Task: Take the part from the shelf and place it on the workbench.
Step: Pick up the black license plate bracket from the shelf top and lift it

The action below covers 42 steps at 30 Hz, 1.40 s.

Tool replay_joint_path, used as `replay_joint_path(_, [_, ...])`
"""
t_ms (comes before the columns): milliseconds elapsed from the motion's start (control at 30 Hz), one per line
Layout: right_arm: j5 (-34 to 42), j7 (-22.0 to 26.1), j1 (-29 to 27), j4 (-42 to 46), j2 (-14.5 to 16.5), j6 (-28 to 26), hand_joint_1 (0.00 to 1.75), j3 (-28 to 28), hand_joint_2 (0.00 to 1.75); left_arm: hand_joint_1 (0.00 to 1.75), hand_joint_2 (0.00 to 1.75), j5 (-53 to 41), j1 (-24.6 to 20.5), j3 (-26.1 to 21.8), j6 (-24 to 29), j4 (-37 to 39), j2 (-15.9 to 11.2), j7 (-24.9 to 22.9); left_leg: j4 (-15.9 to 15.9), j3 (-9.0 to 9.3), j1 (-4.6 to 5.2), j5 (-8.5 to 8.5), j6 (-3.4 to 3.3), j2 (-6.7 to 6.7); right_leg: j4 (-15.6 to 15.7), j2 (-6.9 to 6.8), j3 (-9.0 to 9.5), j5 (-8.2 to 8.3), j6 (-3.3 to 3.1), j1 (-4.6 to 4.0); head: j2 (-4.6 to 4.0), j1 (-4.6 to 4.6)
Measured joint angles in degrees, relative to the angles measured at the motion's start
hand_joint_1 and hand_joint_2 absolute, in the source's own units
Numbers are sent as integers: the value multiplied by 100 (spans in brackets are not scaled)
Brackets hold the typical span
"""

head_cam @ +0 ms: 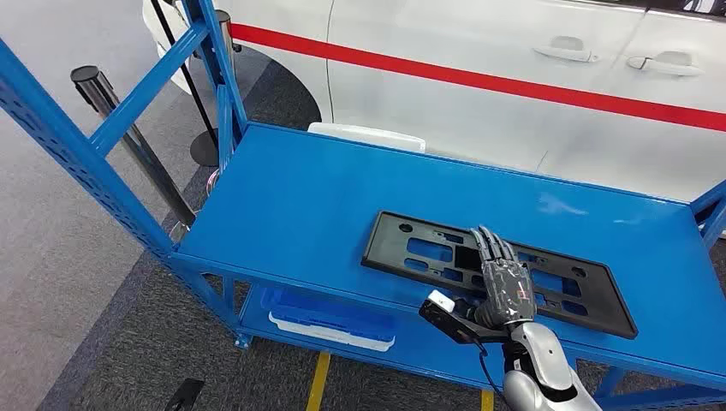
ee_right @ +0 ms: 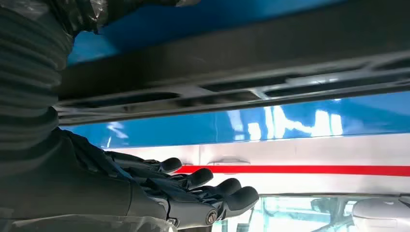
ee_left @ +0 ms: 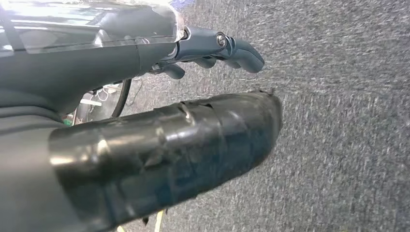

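Nearest the camera, at the lower right of the head view, the silver right arm [head_cam: 538, 368] rises from the bottom edge and ends in the right hand [head_cam: 503, 282], which lies palm-down over the part with its fingers [head_cam: 491, 244] stretched straight and slightly spread. The right wrist view shows those fingers extended with nothing between them, so the hand is released and grasps nothing; whether it actually touches the part cannot be told.

The white car [head_cam: 514, 77] with a red stripe [head_cam: 479, 81] along its side fills the upper right of the head view, just behind the shelf. The blue shelf [head_cam: 300, 205] spans the middle of the frame, its slanted frame posts [head_cam: 51, 137] running along the left edge and upper left. Grey carpeted floor [head_cam: 51, 282] covers the left and lower left.

The part [head_cam: 411, 250], a flat black rectangular plate with cut-out openings, lies on the shelf's top board at the lower centre-right, close to the front edge. A blue and white bin [head_cam: 330, 318] sits on the lower shelf level, at the lower centre. A dark metal post [head_cam: 128, 128] stands at the upper left.

In the left wrist view the left hand [ee_left: 212, 50] hangs over grey carpet [ee_left: 338, 121] in the upper middle of that frame, fingers curled inward and holding nothing.
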State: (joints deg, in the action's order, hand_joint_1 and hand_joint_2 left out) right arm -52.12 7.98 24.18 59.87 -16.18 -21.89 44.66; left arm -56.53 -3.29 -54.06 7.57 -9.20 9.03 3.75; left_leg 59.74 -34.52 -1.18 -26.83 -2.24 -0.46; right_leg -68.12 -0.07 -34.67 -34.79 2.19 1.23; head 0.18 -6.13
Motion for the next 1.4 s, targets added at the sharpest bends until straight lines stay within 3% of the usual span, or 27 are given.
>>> replay_joint_path(100, [-12, -31, 22, -79, -10, 160, 0, 90, 175, 0, 0, -1, 3, 0, 5, 0, 0, -23, -1, 61, 43, -54, -36, -3, -586, 2, -476, -37, -41, -26, 0, 2])
replay_joint_path(133, [-16, -41, 39, -119, -15, 223, 0, 129, 175, 0, 0, 2, 4, -1, 7, 0, 0, -39, -3, 107, 71, -86, -45, -5, -626, 3, -590, 83, -84, -50, 0, 3])
replay_joint_path(167, [-16, -45, 65, -154, -21, 260, 0, 162, 175, 0, 0, 6, 5, -2, 6, 0, 0, -49, -7, 167, 106, -122, -51, -6, -443, 5, -588, 312, -156, -89, 0, 7])
replay_joint_path(233, [-16, -74, 123, -211, -47, 272, 88, 199, 175, 0, 0, 26, 5, -4, -15, 6, 23, -19, -36, 299, 166, -192, -64, -4, 235, 22, -383, 814, -397, -202, 0, 0])
replay_joint_path(300, [-22, -147, 153, -267, -91, 202, 175, 230, 175, 0, 0, 55, -11, -6, -58, 10, 42, 63, -75, 375, 172, -231, -55, -15, 727, 32, -184, 1040, -624, -299, 1, -43])
replay_joint_path(333, [-31, -189, 159, -294, -109, 149, 175, 242, 175, 0, 0, 68, -16, -7, -79, 12, 44, 98, -87, 381, 155, -239, -50, -18, 814, 25, -135, 1026, -663, -315, 1, -49])
replay_joint_path(467, [-49, -261, 139, -385, -121, -51, 175, 261, 175, 0, 0, 84, -14, -11, -166, 7, 23, 231, -92, 377, 143, -258, -38, 2, 916, 23, -79, 1013, -497, -316, 0, -5])
replay_joint_path(533, [-48, -263, 121, -402, -125, -113, 175, 262, 175, 0, 0, 102, -15, -14, -198, 7, 25, 275, -94, 379, 143, -270, -32, 8, 918, 26, -79, 993, -474, -311, 0, -4])
replay_joint_path(667, [-43, -266, 71, -407, -136, -161, 175, 262, 175, 0, 175, 161, -21, -32, -229, 7, 24, 336, -95, 381, 143, -282, -30, 4, 919, 23, -77, 969, -440, -308, 0, -3])
replay_joint_path(1100, [-91, -268, -175, -20, -336, -243, 175, 230, 175, 0, 175, 354, -16, -145, -405, 7, 26, 486, -97, 386, 133, -281, -28, 5, 912, 22, -77, 967, -437, -314, 0, -3])
replay_joint_path(1400, [-207, -203, -402, 934, -669, -540, 175, 9, 175, 0, 175, 463, -10, -286, -507, 7, 26, 172, -97, 381, 133, -281, -28, 1, 910, 20, -80, 967, -437, -313, 0, -2])
